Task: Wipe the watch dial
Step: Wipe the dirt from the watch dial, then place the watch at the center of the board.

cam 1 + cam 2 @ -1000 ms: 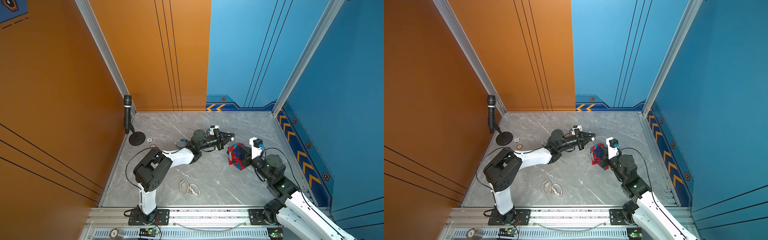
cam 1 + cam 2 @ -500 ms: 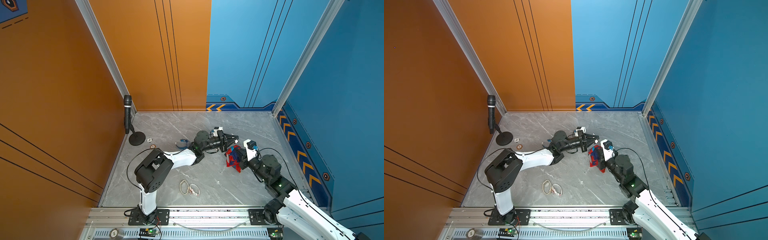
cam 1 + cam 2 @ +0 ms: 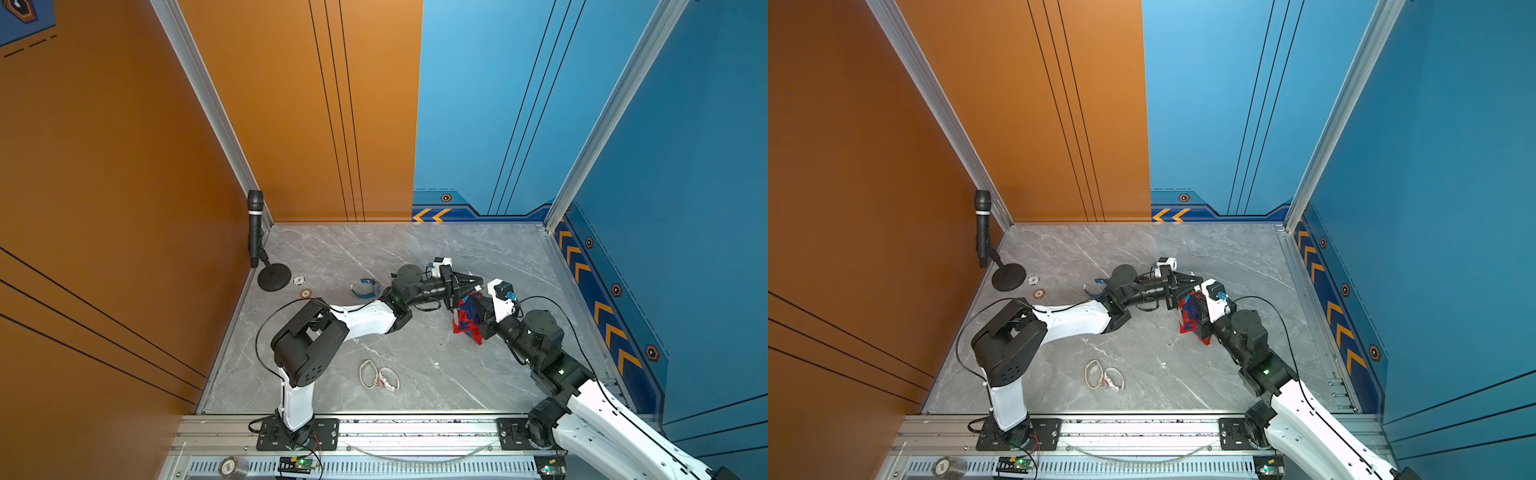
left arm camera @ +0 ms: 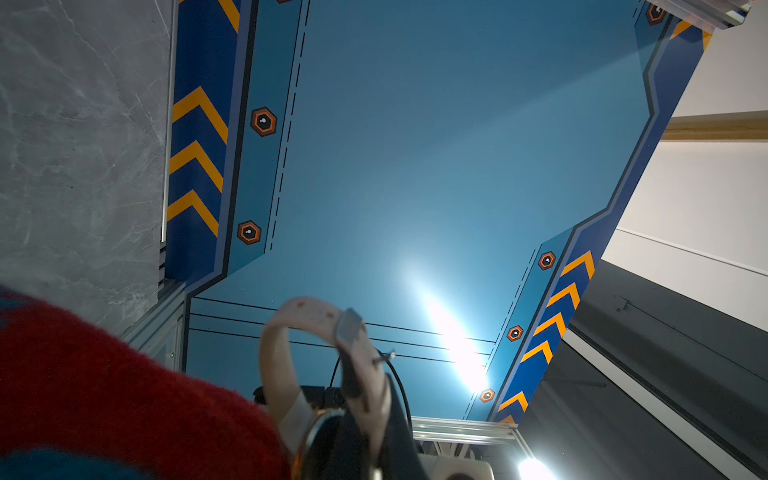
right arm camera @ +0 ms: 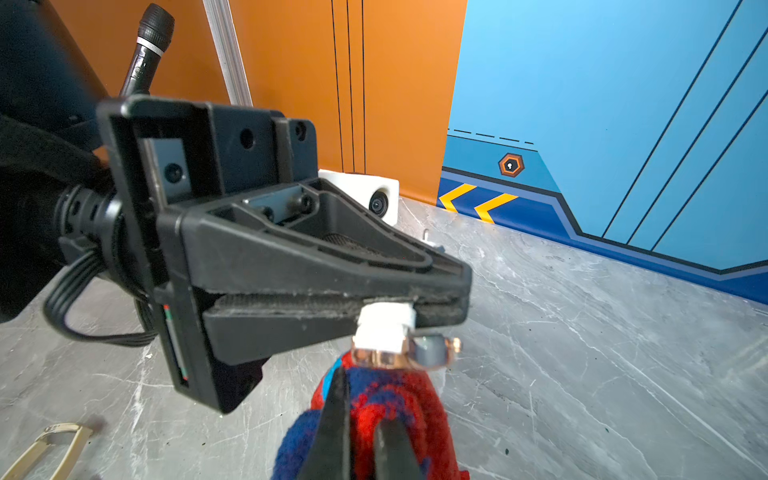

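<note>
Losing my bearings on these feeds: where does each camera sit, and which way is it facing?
Both top views: high over the front rail, looking down at the table and far wall; both arms show, left gripper meeting the cloth.
Left wrist: on the left arm, facing the blue side wall past the gripped watch; its own gripper barely shows.
Right wrist: on the right arm, facing the far wall; right gripper shut on the cloth, left gripper clamping the watch.
Shared: both wrist views show watch against cloth.
</note>
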Robot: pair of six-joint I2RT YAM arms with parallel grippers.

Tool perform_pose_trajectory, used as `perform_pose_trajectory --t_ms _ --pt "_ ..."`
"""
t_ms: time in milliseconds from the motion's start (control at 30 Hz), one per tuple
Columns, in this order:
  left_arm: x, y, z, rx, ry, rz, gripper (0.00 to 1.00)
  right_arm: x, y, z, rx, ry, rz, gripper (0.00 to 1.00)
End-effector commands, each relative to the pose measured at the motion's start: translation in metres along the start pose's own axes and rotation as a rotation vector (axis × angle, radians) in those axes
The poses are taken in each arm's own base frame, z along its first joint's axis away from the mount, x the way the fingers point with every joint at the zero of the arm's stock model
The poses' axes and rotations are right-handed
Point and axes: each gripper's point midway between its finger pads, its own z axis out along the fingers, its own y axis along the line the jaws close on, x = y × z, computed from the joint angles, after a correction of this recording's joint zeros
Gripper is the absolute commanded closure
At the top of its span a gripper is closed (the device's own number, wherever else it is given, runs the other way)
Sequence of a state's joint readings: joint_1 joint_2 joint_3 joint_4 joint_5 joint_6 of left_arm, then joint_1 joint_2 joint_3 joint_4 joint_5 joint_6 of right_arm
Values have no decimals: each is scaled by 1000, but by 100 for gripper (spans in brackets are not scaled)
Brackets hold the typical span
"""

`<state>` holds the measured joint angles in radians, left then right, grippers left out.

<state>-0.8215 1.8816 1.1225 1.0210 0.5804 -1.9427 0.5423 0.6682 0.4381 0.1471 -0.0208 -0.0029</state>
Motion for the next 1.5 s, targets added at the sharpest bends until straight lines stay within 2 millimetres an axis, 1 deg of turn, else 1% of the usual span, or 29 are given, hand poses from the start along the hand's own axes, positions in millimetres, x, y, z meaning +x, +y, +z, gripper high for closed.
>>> perform_pose_trajectory --t_ms 0,167,367,467,633,700,767,867,967,1033,1100,1167,1267,1300,1333,1467 --pt "0 12 -1 -27 22 17 100 -21 -6 -7 27 -66 -11 100" --pt "-7 27 -11 -74 11 11 100 -25 -5 -10 23 -71 -17 100" --pt "-12 28 -20 -103 12 18 100 -25 -4 -11 17 -67 -18 100" --pt "-12 33 -22 -137 17 24 100 -27 -4 -12 16 -77 -10 100" --pt "-17 50 -25 -173 6 10 100 -44 -6 -18 29 -133 14 100" --pt "-23 56 -25 -182 -1 9 100 -53 -12 -23 59 -155 20 100" --pt "-32 61 -25 -191 -10 10 100 -59 -23 -30 121 -155 25 100" --pt "-48 67 -22 -224 -17 33 100 -53 -57 -40 300 -54 56 100" --pt "-62 80 -21 -313 -27 79 100 -41 -84 -50 431 33 84 100" --pt "-71 89 -21 -398 -29 124 100 -34 -96 -56 483 53 127 100" --pt "-78 101 -25 -507 -28 168 100 -29 -104 -60 507 48 176 100" --pt "-84 110 -32 -637 -25 236 100 -26 -106 -60 503 34 214 100" --pt "-90 125 -48 -864 -1 329 100 -22 -106 -58 486 27 239 100" --pt "-92 126 -47 -897 9 350 100 -22 -106 -57 486 28 240 100" --pt "-94 132 -50 -933 22 354 100 -22 -106 -56 483 29 243 100" --pt "-98 148 -46 -1013 61 376 100 -24 -104 -54 466 20 246 100"
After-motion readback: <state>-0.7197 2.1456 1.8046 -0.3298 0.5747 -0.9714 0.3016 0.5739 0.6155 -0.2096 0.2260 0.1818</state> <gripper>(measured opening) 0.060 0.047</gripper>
